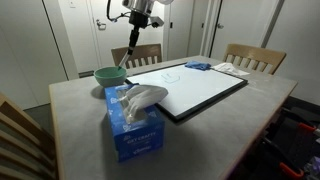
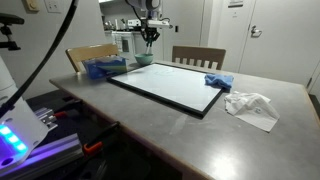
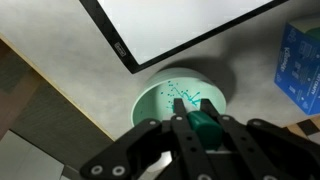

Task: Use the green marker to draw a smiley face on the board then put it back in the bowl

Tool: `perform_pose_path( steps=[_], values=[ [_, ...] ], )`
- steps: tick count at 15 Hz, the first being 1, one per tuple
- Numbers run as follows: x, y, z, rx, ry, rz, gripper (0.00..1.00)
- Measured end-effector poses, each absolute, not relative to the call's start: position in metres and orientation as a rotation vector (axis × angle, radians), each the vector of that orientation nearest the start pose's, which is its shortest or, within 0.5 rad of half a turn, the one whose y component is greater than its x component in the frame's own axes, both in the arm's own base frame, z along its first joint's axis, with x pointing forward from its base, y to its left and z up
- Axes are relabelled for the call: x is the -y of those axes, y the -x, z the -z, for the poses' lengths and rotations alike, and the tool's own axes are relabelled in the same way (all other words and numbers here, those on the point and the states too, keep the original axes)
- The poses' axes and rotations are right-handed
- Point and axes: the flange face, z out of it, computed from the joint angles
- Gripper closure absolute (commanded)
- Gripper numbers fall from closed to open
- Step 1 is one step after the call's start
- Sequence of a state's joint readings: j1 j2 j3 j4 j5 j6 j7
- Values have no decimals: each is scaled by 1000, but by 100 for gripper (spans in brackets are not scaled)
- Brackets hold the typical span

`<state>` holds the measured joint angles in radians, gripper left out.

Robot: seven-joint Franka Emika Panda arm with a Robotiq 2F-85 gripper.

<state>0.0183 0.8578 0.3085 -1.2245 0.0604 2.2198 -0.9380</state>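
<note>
Jaws clenching the marker (image 3: 208, 120) above the bowl (image 3: 180, 92).
The wrist view is showing the marker, a green stub pinched in the gripper (image 3: 195, 125), its lower end hiding behind the fingers; in both exterior views it is small but visible. The bowl is showing green flecks inside, otherwise unclear, and is sitting on the bench (image 1: 70, 100) just beside the board (image 1: 195, 88) corner. Both exterior views are showing a crumpled tissue (image 2: 252, 105).
</note>
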Motion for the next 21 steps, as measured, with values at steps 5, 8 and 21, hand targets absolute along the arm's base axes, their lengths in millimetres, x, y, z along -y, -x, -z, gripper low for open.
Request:
perform_pose_path(
  steps=[5,8,21],
  values=[
    [-200,-747,-260,1574,2432,328,95],
    [-211,-747,-250,1599,2409,324,95],
    [-214,-751,-236,1600,2408,313,95]
  ],
)
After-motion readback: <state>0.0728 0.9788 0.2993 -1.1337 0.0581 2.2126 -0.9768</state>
